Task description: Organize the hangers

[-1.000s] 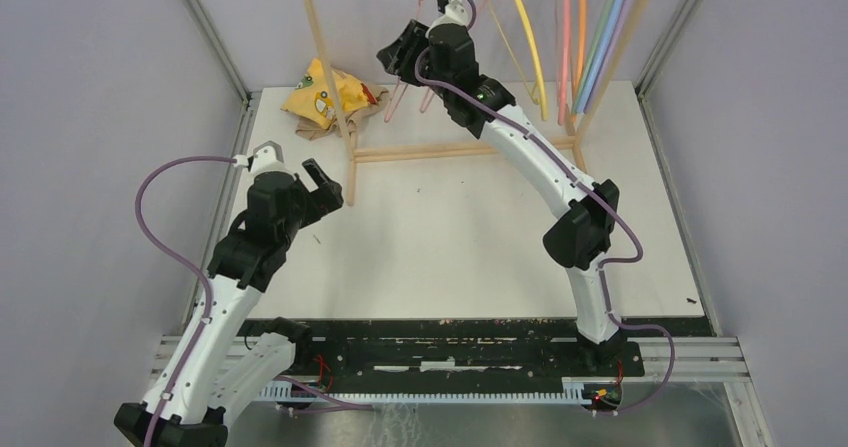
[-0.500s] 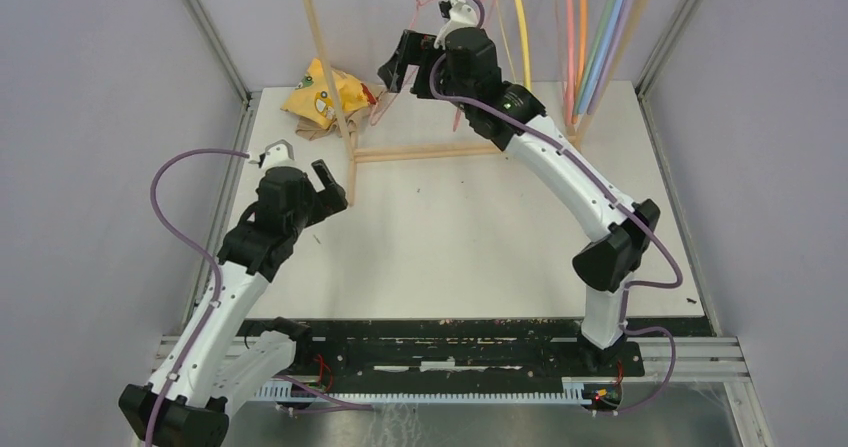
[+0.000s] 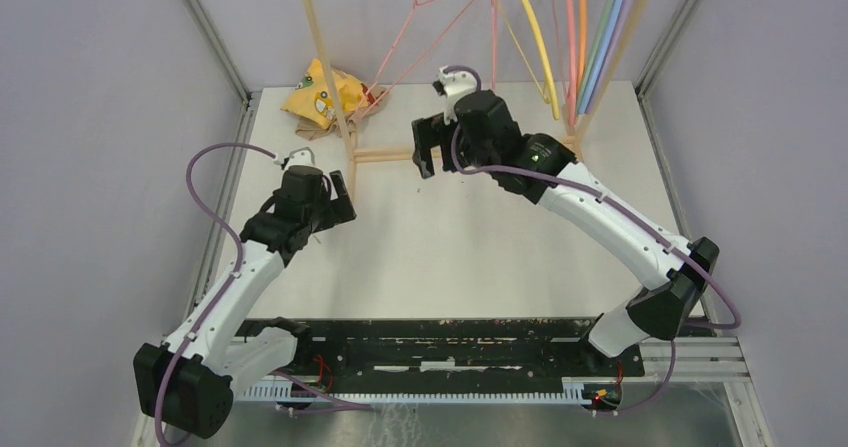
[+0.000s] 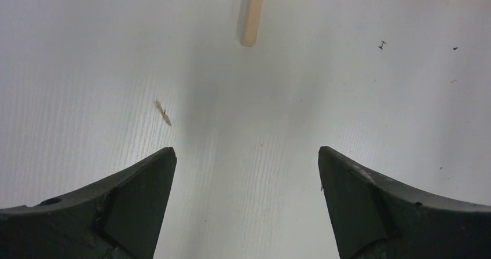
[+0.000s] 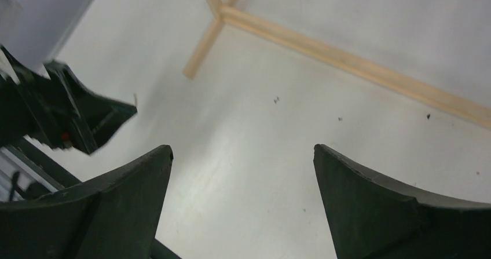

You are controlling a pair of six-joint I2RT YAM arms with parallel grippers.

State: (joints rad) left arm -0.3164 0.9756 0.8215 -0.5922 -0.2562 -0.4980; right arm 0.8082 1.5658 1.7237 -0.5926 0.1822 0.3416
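We note the left gripper (image 4: 246, 154) spread wide and empty above the table (image 3: 450, 257), the right gripper (image 5: 243, 149) likewise. The hangers (image 3: 581, 27) hang at the rack (image 3: 385, 154), apart from both.

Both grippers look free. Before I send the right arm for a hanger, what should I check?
1. Right gripper empty, jaws apart: ok.
2. Left gripper empty, jaws apart: ok.
3. Grippers apart from each other: ok.
4. Rack's base bar ahead of the right gripper, untouched: ok.
5. Pink hanger hooked securely on the wooden rack: cannot tell, hook cropped at the top edge.
6. Pink hanger's lower corner free of the yellow bag: cannot tell.
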